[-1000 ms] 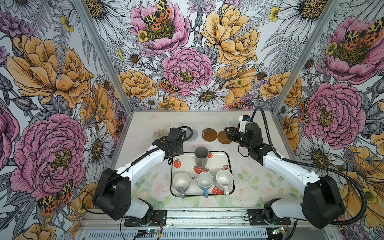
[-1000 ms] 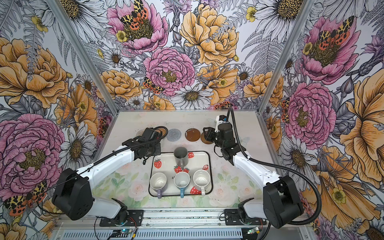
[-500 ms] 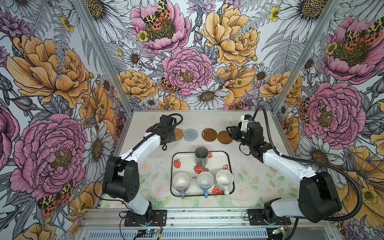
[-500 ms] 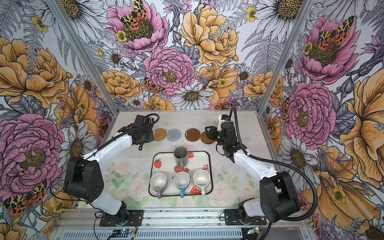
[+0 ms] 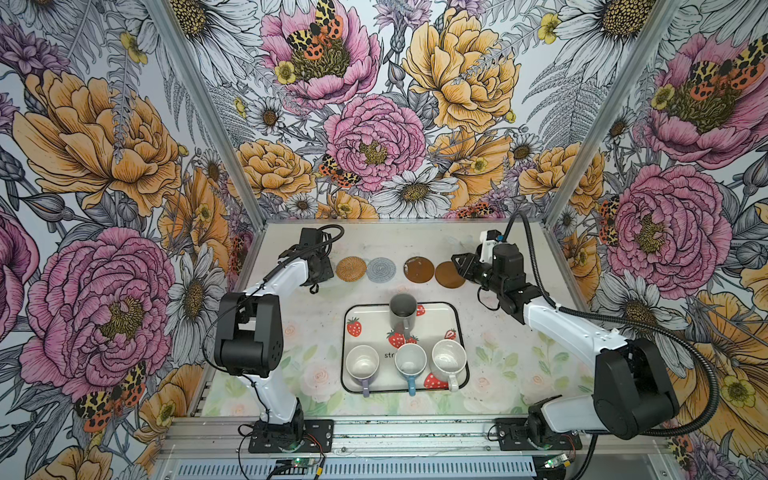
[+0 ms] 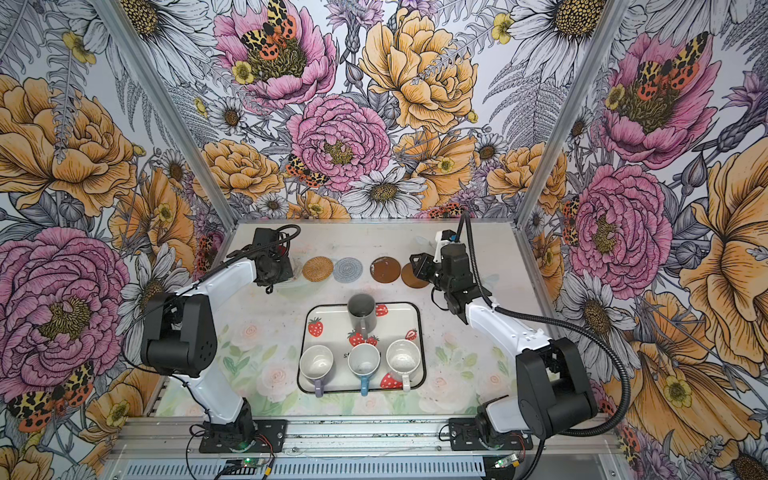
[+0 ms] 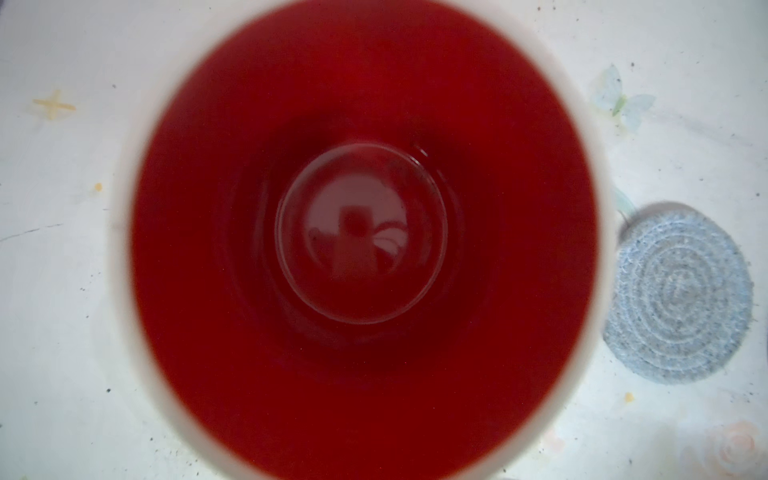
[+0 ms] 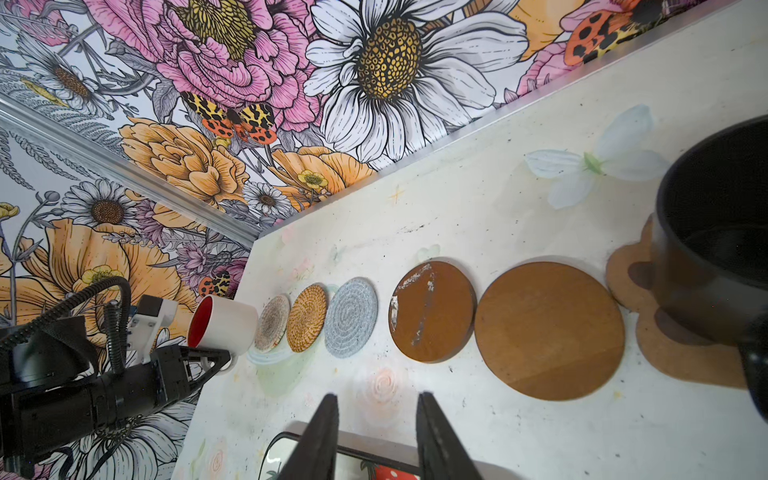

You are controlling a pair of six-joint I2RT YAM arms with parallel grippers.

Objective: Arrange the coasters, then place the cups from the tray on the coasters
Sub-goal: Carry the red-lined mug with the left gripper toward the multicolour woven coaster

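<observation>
Clenching the red-lined mug [image 8: 222,322], the left gripper [image 8: 216,358] has swung from the tray [image 5: 370,311] to the beaded coaster [image 8: 272,328], set-down likely next; the right gripper [image 8: 377,397] hangs released, empty.

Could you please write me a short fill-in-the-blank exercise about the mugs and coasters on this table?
The tray carries ___ mugs. The black mug stands on a coaster shaped like a ___. The left gripper holds a white mug whose inside is ___. The grey woven coaster lies between the tan woven coaster and a ___ disc.
Missing words: four; paw; red; brown.
</observation>
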